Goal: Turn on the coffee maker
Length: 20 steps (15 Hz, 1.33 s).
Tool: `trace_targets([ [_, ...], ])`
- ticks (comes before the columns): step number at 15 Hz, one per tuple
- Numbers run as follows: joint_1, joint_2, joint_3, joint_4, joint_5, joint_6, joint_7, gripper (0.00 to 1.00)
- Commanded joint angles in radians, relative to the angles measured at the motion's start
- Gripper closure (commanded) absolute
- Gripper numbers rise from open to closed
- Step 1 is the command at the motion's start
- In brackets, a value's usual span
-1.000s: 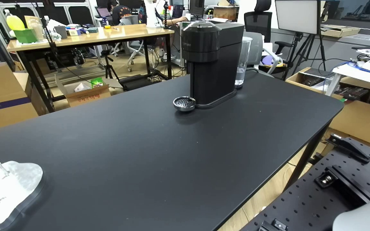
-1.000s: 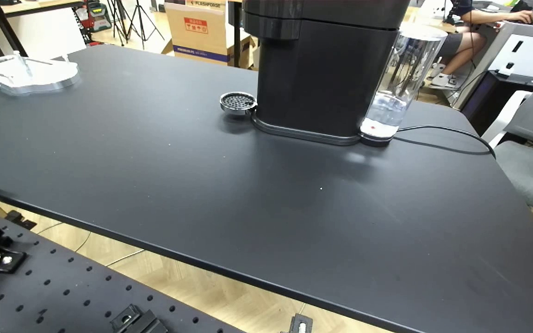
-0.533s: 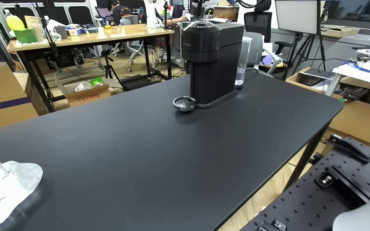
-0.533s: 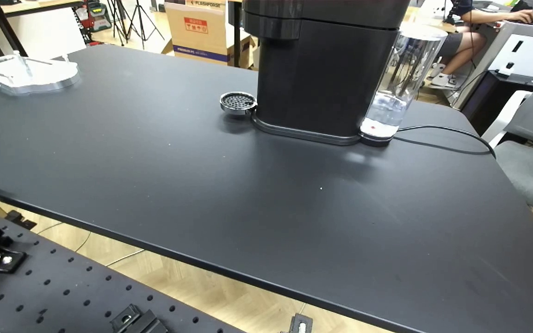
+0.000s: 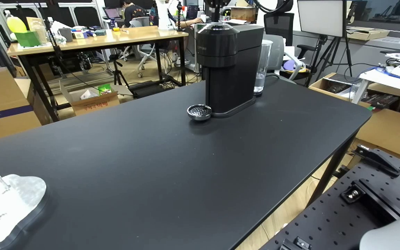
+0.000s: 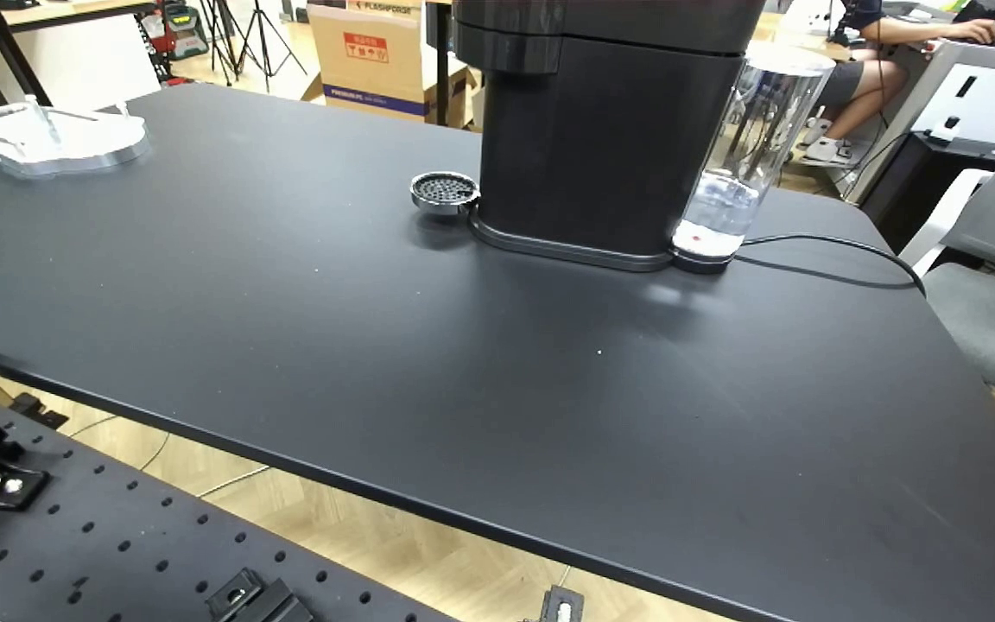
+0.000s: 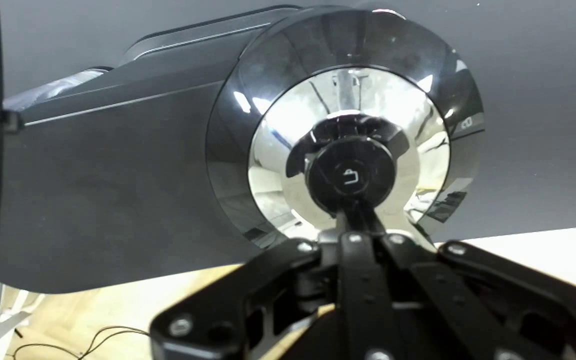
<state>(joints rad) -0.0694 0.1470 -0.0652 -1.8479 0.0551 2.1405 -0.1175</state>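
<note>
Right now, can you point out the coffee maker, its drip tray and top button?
Coffee maker [image 5: 238,74], in an exterior view: dark side wall.
Drip tray [image 6: 442,188], in an exterior view: perforated top.
Top button [image 7: 351,175], in the wrist view: white symbol.

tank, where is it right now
In both exterior views, the tank stands on the picture's right side of the coffee maker, at the end opposite the drip tray.

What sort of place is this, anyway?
Most likely a lab or a workshop-like office. In an exterior view, an office chair and a person in the background suggest an office; a black board full of holes hints at technical work.
</note>
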Motion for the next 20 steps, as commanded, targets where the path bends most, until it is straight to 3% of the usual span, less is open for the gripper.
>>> trace_targets([
  [1,0.001,0.024,0.0,0.044,-0.02,-0.026,0.043,1.0],
  [20,-0.005,0.122,-0.003,0.094,-0.016,-0.106,0.066,1.0],
])
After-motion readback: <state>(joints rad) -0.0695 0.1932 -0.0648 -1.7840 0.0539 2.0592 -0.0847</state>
